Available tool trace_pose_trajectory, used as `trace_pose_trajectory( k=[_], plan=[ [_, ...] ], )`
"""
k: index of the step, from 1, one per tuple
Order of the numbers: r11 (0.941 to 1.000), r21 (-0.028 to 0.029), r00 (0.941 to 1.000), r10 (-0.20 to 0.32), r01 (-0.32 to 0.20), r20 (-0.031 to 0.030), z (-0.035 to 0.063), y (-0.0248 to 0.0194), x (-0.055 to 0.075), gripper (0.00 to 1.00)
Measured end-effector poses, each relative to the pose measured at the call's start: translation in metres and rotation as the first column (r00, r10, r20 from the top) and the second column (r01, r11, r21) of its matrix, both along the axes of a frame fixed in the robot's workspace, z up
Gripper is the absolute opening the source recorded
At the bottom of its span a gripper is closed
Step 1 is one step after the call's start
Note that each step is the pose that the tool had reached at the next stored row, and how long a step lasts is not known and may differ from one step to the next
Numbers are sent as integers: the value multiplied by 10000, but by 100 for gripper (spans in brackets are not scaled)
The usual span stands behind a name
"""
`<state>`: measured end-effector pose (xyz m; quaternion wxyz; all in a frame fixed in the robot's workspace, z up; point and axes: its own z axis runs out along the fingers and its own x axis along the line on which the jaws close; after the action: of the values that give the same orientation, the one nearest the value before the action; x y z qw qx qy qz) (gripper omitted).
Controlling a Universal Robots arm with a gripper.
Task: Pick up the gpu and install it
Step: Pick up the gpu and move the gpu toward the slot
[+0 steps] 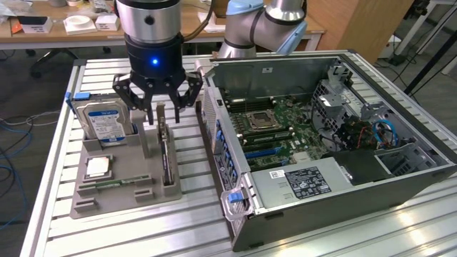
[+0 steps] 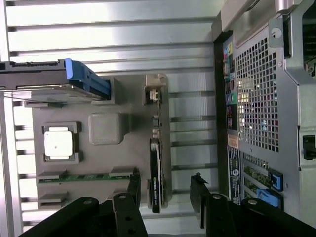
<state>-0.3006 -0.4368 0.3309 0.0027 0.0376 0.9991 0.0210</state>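
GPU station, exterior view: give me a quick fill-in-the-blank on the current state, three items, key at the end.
1. The gpu stands upright on its long ___ in a slot of the gray holder.
2. The gripper is right above the gpu with its jaws ___.
3. The hard drive stands in the same holder, on the exterior view's ___ of the gpu.

Missing words: edge; open; left

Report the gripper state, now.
Gripper: open, holding nothing, poised over the upright gpu.
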Motion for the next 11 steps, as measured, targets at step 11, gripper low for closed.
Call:
trace_pose_trajectory(
  k=[11],
  plan=[
    [10000, -4, 10000, 0, 0, 0, -14, -34, 0, 53]
  ],
)
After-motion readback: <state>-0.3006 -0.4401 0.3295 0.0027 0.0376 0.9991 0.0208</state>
